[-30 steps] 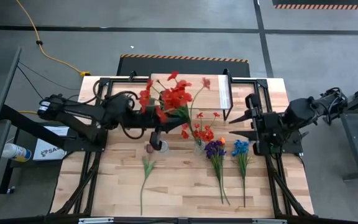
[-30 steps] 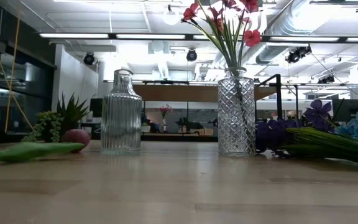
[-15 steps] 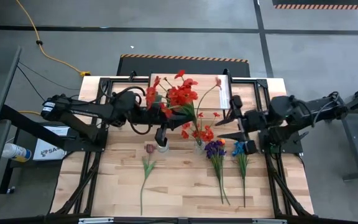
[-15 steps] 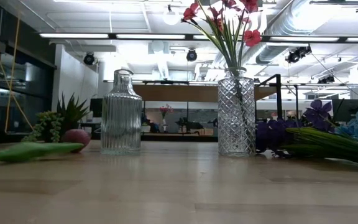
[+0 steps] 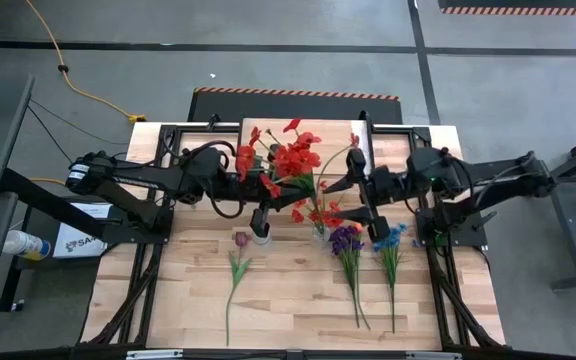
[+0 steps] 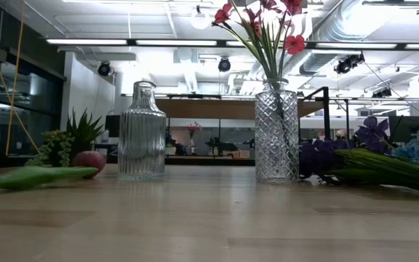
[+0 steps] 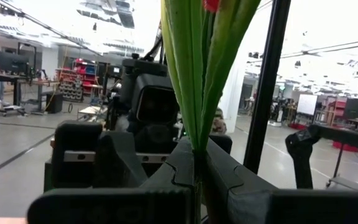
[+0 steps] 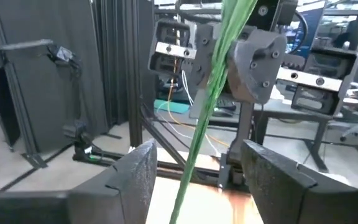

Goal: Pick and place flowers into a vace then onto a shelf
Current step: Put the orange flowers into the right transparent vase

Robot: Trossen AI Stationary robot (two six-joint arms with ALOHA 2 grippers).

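My left gripper hangs above the middle of the table, shut on a bunch of red flowers whose green stems rise from its fingers. My right gripper is open, level and facing the bunch. In the right wrist view a stem runs down between its fingers without touching them. A ribbed glass bottle stands empty, while a diamond-cut vase holds red flowers. A pink tulip, purple flowers and blue flowers lie flat on the table. The shelf stands at the far middle. My left gripper pinches the bunch's green stems between its two shut fingers, which lie across them. The bunch is lifted clear of the table, its blooms above the fingers and a stem hanging below them.
A small spiky potted plant stands at the back left in the low view. Dark frame bars run along the table's far and side edges. Bare wood lies at the near edge between the lying flowers.
My right gripper has travelled toward the table's left, up to the held bunch, and its fingers have spread wider. My left gripper has shifted a little toward the right with the bunch, still shut.
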